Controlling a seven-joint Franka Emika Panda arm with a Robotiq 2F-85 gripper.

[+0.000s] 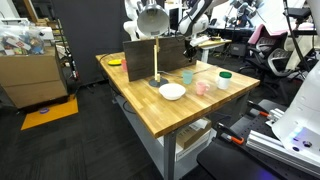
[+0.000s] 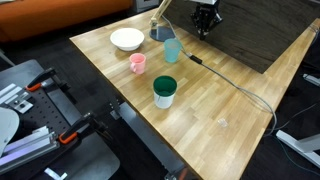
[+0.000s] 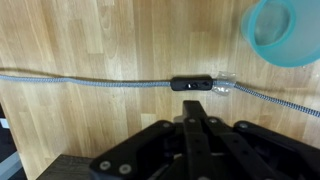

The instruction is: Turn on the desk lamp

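Observation:
The desk lamp has a silver-grey dome shade, a thin pale wooden stem and a small dark base on the wooden table. Its braided cord runs across the table and carries a black inline switch. The cord also shows in an exterior view. My gripper hangs above the table, with its fingers pressed together and the tips right in front of the switch. It holds nothing. It appears in both exterior views, beside the lamp base.
A teal cup stands close to the switch. A pink cup, a green-and-white cup and a white bowl sit nearby. A dark panel stands behind the gripper. The table edge is towards the camera.

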